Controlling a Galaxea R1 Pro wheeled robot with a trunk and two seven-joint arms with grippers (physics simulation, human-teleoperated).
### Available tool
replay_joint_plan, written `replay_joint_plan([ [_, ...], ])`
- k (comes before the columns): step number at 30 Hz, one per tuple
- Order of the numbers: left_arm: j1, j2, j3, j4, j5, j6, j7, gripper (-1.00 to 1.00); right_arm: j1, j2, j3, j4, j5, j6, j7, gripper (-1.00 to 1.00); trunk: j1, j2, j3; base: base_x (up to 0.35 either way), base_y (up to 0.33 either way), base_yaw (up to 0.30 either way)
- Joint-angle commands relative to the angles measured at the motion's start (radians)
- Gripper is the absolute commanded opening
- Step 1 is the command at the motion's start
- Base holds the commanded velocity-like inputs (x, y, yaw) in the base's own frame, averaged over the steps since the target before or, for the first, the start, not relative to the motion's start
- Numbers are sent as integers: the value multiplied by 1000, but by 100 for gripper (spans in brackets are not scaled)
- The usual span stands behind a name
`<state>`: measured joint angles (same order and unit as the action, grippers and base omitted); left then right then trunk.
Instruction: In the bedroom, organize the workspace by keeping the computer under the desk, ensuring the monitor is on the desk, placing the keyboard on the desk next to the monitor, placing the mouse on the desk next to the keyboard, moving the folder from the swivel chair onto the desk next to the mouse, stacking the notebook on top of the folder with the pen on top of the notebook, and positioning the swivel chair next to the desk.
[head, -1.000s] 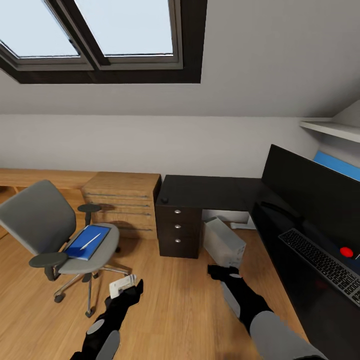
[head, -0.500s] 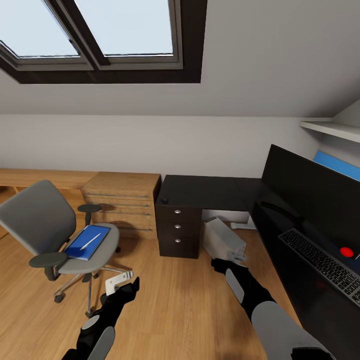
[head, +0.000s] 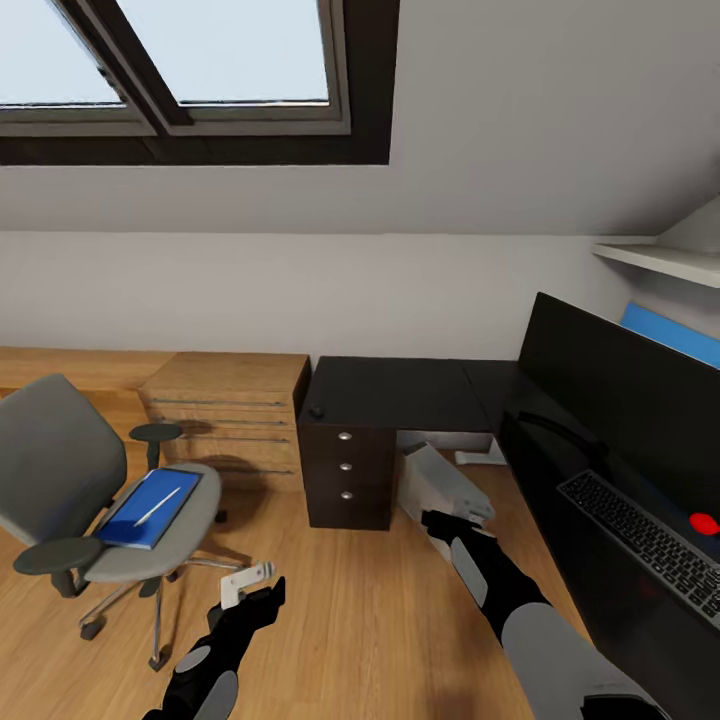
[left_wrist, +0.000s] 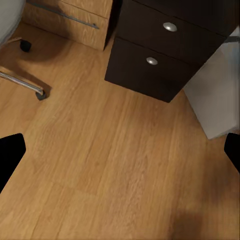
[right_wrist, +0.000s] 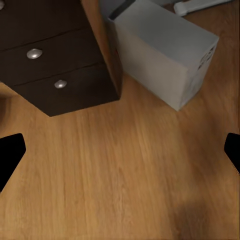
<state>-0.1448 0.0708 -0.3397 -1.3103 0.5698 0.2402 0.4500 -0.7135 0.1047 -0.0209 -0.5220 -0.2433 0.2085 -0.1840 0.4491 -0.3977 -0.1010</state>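
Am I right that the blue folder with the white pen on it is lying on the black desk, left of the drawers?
Not quite. The head view shows the blue folder, with the white pen on it, lying on the swivel chair seat, not on the desk. It is indeed left of the drawers.

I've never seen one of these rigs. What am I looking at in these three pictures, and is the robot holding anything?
It is a simulated two-armed robot in a bedroom. The big picture comes from its head camera; the other two come from cameras near each pincer, looking at the wood floor. The left pincer and right pincer are both open and empty. On the chair lies a blue folder with a pen on top. The desk carries a monitor and keyboard. The grey computer stands beside the drawers.
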Motion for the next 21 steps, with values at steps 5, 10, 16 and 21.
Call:
replay_joint_plan([
  [5, -1, 1, -4, -1, 7, 1, 9, 100, -1, 0, -2, 0, -5, 2, -2, 100, 1, -2, -2, 49, 0, -254],
  [10, -1, 1, -3, -2, 7, 0, 9, 100, 0, 2, -2, 3, -5, 2, -4, 100, 1, -2, -2, 10, 0, -261],
  [16, -1, 2, -2, -4, 7, -1, 9, 100, 0, 4, -1, 4, -5, 2, -5, 100, 1, -2, -2, 2, 0, -164],
  [21, -1, 3, -1, -9, 7, -1, 7, 100, 0, 1, -1, 4, -3, 2, -5, 100, 1, -2, -2, 19, 0, -17],
])
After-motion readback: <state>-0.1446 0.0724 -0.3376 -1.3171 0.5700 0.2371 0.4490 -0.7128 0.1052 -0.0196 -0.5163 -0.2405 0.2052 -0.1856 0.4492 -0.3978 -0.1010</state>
